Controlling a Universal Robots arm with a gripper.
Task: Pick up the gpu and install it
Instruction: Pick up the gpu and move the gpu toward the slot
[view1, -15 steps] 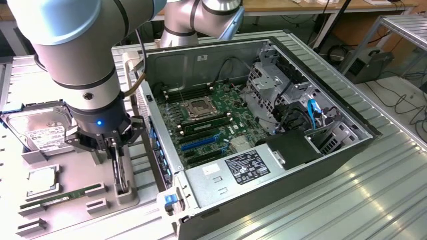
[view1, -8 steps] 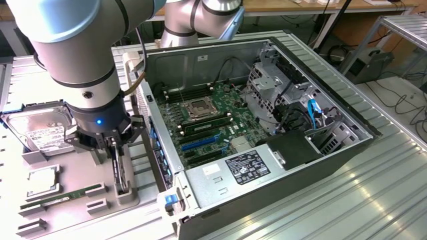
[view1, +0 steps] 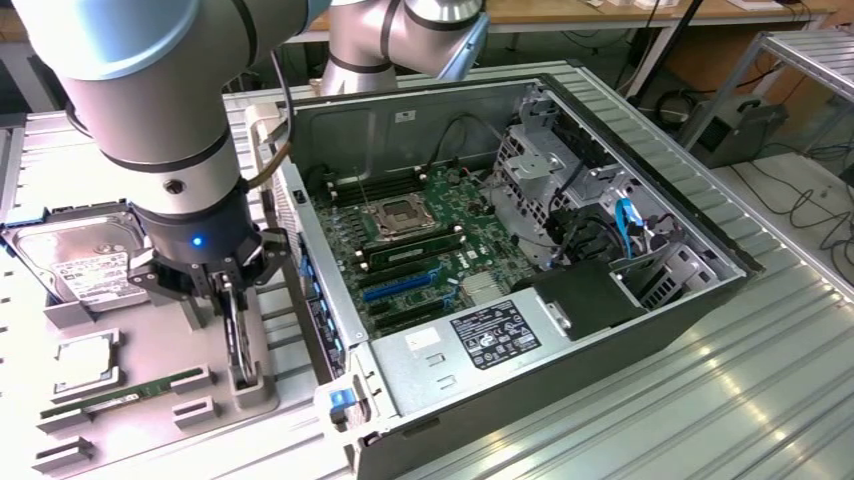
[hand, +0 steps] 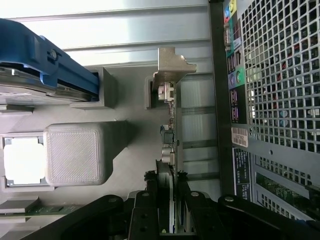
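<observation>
Gripper: your black gripper (view1: 230, 300) (hand: 169, 182) is down over one end of the gpu and sits astride it. It clamps the card.
Gpu: the gpu (view1: 242, 345) (hand: 170, 135), a thin flat dark circuit card, stands on edge in its slot, just beside the tower's outer wall.
Bracket: you see the silvery-beige metal end bracket (hand: 167, 70) at the card's end away from the gripper.
Tray: a light grey plastic parts tray (view1: 160, 440) (hand: 130, 165) carries the card.
Other parts: on the exterior view's left of the card lie a narrow green RAM stick (view1: 120, 397), a square silver processor (view1: 83, 362) and a silver hard drive with a white label (view1: 87, 265).
Tower: an open grey computer tower (view1: 354, 125) lies on its side on the exterior view's right, its green motherboard (view1: 441, 250) facing up.
Desk: the ribbed silver metal desk (view1: 747, 400) runs beyond.
</observation>
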